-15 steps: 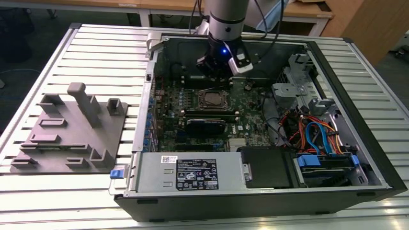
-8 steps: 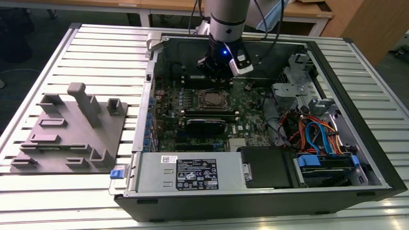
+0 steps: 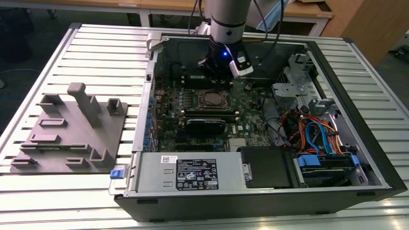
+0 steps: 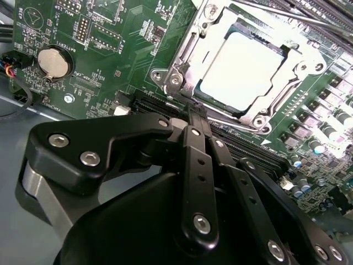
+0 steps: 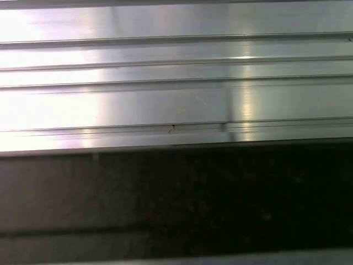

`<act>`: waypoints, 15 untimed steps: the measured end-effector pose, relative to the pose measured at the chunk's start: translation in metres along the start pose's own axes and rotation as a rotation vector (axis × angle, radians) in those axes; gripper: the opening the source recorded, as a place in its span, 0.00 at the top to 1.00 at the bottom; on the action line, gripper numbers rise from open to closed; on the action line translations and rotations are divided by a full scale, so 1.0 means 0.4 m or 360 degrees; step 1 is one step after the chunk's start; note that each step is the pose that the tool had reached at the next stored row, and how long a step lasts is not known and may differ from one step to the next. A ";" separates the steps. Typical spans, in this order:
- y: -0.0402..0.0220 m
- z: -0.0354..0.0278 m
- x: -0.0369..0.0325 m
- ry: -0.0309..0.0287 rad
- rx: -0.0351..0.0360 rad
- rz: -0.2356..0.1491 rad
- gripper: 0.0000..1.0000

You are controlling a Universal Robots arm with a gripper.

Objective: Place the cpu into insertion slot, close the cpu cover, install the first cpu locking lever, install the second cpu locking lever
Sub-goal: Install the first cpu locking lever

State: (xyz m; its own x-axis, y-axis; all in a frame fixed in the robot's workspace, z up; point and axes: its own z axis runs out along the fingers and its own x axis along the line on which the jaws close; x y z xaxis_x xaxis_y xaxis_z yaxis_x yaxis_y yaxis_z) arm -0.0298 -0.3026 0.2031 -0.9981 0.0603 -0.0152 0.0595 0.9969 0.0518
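Just beyond the gripper (image 4: pixel 191 114), whose fingers are pressing together on nothing visible, the cpu (image 4: pixel 242 69) is sitting under the cpu cover (image 4: pixel 190 52).

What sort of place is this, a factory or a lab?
Probably a robotics lab or test workshop: an open computer case lies on a slatted metal table, a robot arm reaches into it, and wooden desks stand behind.
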 end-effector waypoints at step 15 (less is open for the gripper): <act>0.000 0.009 -0.004 0.00049 0.0000 0.0003 0.90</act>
State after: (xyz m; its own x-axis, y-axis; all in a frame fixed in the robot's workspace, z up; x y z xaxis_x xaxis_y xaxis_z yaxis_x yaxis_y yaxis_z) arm -0.0282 -0.3026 0.1997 -0.9980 0.0620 -0.0121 0.0613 0.9968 0.0517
